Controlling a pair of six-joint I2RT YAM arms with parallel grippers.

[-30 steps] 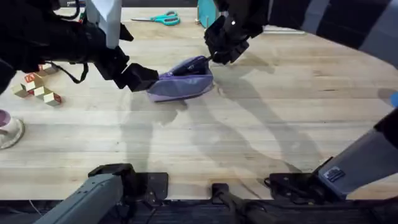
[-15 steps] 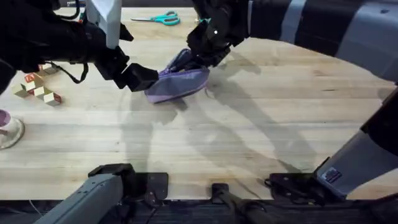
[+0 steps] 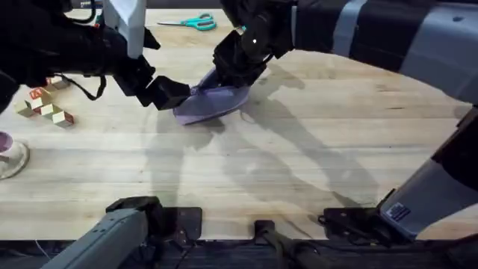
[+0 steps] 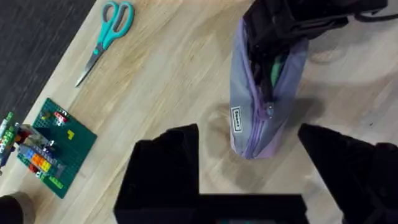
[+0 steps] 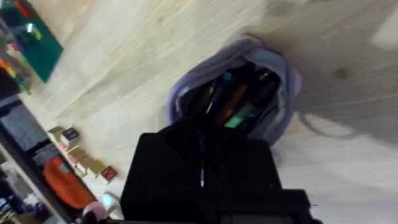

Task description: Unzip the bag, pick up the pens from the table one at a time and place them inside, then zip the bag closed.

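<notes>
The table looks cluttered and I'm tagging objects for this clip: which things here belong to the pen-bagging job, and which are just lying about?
Job:
- bag, open, pens inside
- left gripper, at the bag's end
- right gripper, at the bag's top
- table

Lying about:
- scissors
- wooden blocks
- green brick plate
- cup

The right gripper [image 3: 233,69] covers the far end of the bag [image 3: 213,104], hiding the zipper there. The left gripper [image 3: 173,94] leaves the bag's near end in view. Inside the bag's mouth, blurred coloured pens [image 5: 239,99] cannot be counted.
</notes>
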